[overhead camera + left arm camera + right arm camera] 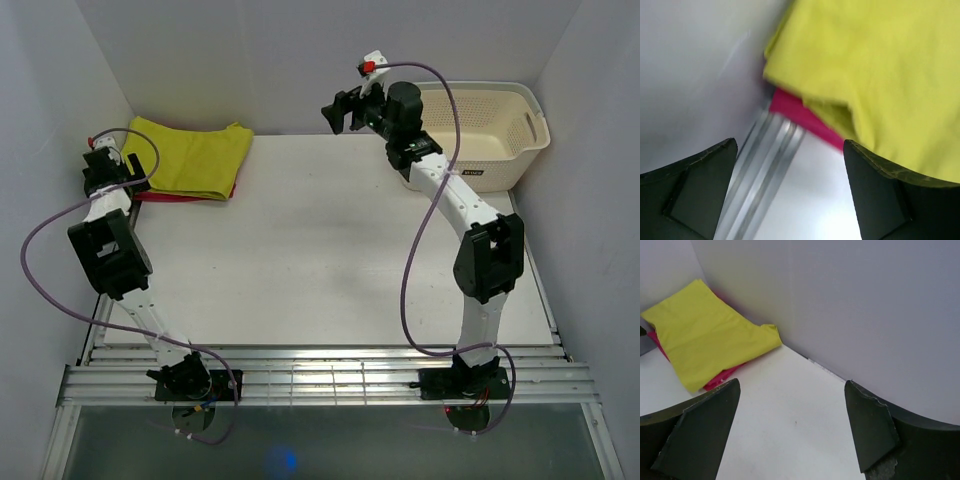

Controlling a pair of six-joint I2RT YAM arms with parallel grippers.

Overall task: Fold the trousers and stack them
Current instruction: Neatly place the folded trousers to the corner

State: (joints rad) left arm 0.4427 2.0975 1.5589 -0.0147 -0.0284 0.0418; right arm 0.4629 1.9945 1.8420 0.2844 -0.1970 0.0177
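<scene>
Left gripper [790, 145] at the table's [330, 250] left side, jaws wide, empty, just beside the trousers [195, 155]. Trousers folded, lying on pink cloth [170, 197] in far-left corner. Right gripper [792, 385] raised near back wall, jaws wide, empty. Basket [500, 130] far right.

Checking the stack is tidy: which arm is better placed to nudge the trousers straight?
Left. The left gripper, open, sits right beside the trousers, which fill much of its wrist view. The right gripper, also open, hangs raised near the basket, across the table from them.
</scene>
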